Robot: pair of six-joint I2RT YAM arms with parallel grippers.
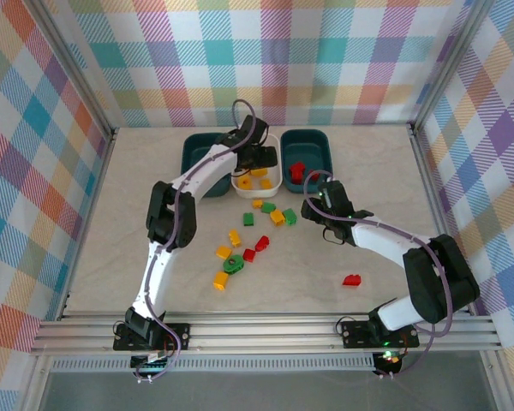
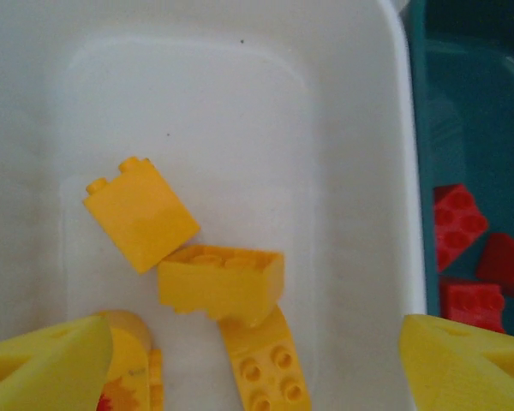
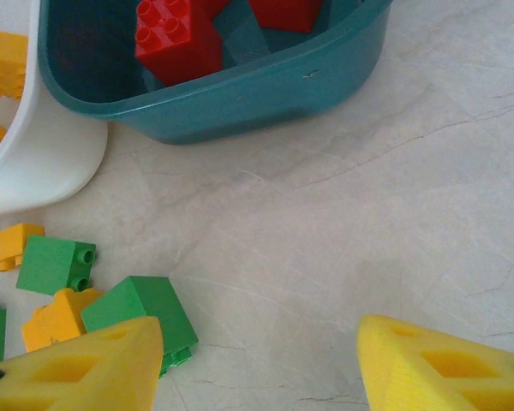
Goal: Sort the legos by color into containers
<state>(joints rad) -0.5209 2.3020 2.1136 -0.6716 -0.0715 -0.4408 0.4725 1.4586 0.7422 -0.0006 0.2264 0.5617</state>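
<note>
tubs 3: left teal tub point(image 1: 195, 154), white tub point(image 2: 240, 103), right teal tub point(image 1: 319, 145) | red bricks point(image 2: 458, 227) in right teal tub: 3 | left gripper point(image 2: 257, 364) spread, empty | right gripper point(image 3: 261, 368) spread, empty

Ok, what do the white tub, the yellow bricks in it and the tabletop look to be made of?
White tub: smooth plastic with a soft sheen, rounded moulded rim.
Yellow bricks: hard moulded plastic, crisp studs, even colour.
Tabletop: pale, matte, marble-like veining; likely a laminate or print rather than stone, though that is unclear.

Pale marbled desk point(image 1: 111, 257)
Three containers point(image 1: 313, 140) at the back; loose legos point(image 1: 277, 217) scattered mid-desk, one red brick point(image 1: 352, 279) apart.
</note>
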